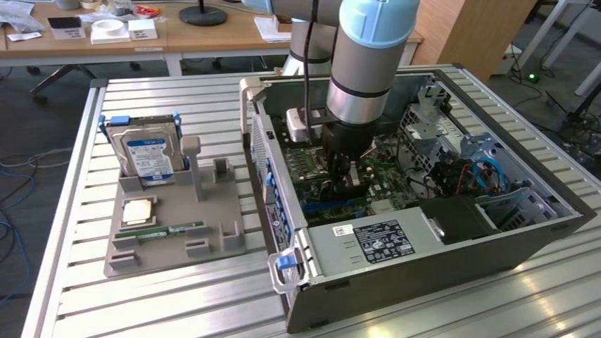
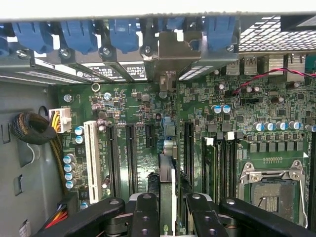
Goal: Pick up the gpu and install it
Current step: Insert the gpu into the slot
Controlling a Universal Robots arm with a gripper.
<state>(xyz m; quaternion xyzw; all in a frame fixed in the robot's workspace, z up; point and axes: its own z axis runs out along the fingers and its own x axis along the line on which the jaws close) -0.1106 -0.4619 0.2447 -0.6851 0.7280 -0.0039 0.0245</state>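
Starting at the exterior view's left, on the slatted metal surface [image 1: 160,303]: grey parts tray [image 1: 221,243] with a hard drive [image 1: 146,156] standing upright at the back, a square chip [image 1: 138,211] in front of it and a small green memory stick [image 1: 174,230] lying flat nearer the front.

Just right of the tray, open PC case [image 1: 395,278] with the motherboard [image 1: 399,186] facing up. Big silver-and-blue arm [image 1: 371,63] reaching straight down into the middle of the case. Gripper [image 1: 343,176] low over the board, clamped on the gpu [image 2: 167,177], a finger [image 2: 148,215] on each side of it.

From the wrist view: gpu standing on edge, in line with the long black slots [image 2: 131,153], its silvery bracket [image 2: 173,52] up against the back wall of the case by the blue latches [image 2: 79,34]. Can't tell whether fully seated or not.

Further right in the exterior view, metal drive cage [image 1: 427,130] and blue cables [image 1: 490,172] tucked against the far side.
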